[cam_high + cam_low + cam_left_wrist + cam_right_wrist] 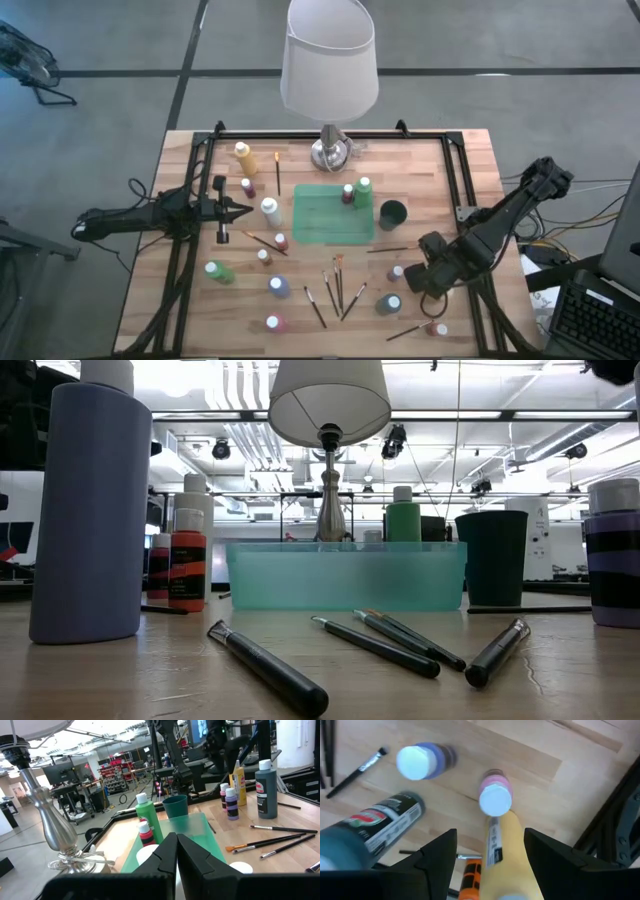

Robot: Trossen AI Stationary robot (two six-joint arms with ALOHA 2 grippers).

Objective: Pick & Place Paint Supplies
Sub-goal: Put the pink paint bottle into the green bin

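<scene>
Small white-capped paint bottles stand scattered over the wooden table. Several thin brushes lie flat near its near edge. A maroon bottle and a green bottle stand in the far right corner of the green tray. My right gripper hangs open over the table's right near part. Its fingers stand on either side of a yellow bottle, above it; I see no touch. My left gripper is shut, level, pointing right, just short of a white bottle.
A white-shaded lamp stands on its silver base at the far edge. A dark green cup stands right of the tray. Around the yellow bottle stand a pink bottle, a blue one and a dark teal one.
</scene>
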